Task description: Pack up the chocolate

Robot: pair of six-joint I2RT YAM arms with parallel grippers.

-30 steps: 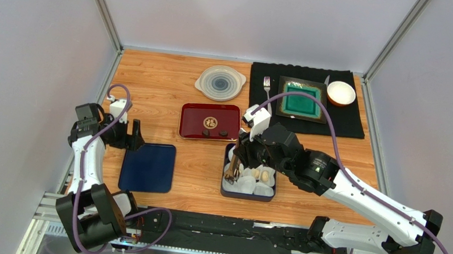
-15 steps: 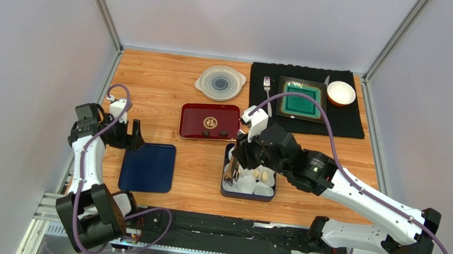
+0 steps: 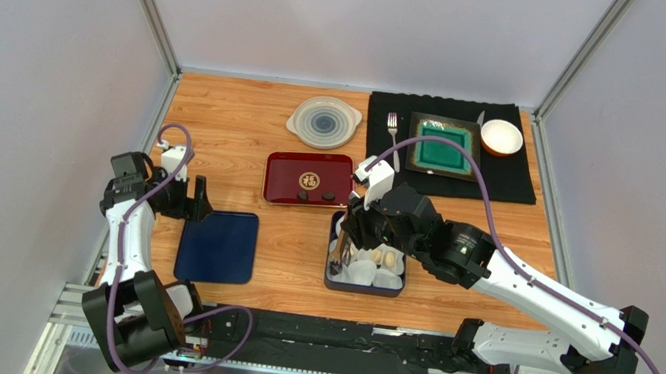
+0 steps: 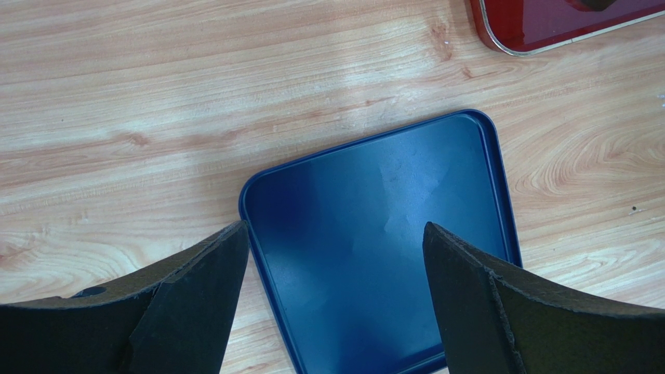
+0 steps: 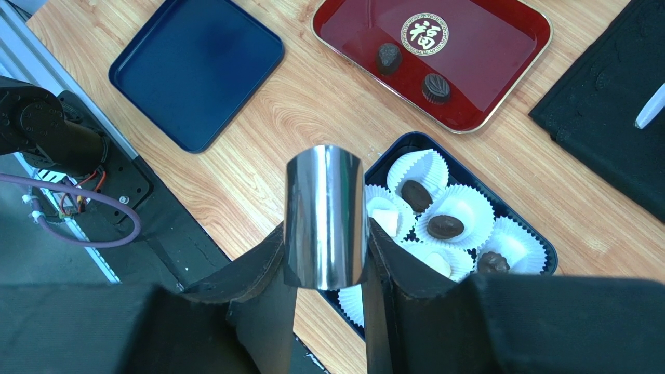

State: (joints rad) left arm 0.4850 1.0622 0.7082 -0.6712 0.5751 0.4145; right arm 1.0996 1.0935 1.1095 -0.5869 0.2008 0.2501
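Right wrist view: right gripper [image 5: 325,234] is clenched on metal tongs [image 5: 325,210], over the left side of the blue box [image 3: 363,289]. Chocolate: three dark pieces [image 5: 445,226] sit in white paper cups [image 5: 515,243] inside the box. Two more dark pieces [image 5: 389,57] lie on the red tray [image 5: 499,47] just past the box's far side. Left gripper [image 4: 334,241] is spread wide, grasping nothing, above the flat blue lid [image 4: 367,179], which lies left of the box, well apart.

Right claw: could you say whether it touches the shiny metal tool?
Touching: the right wrist view shows the right claw pressed against both sides of the metal tool.
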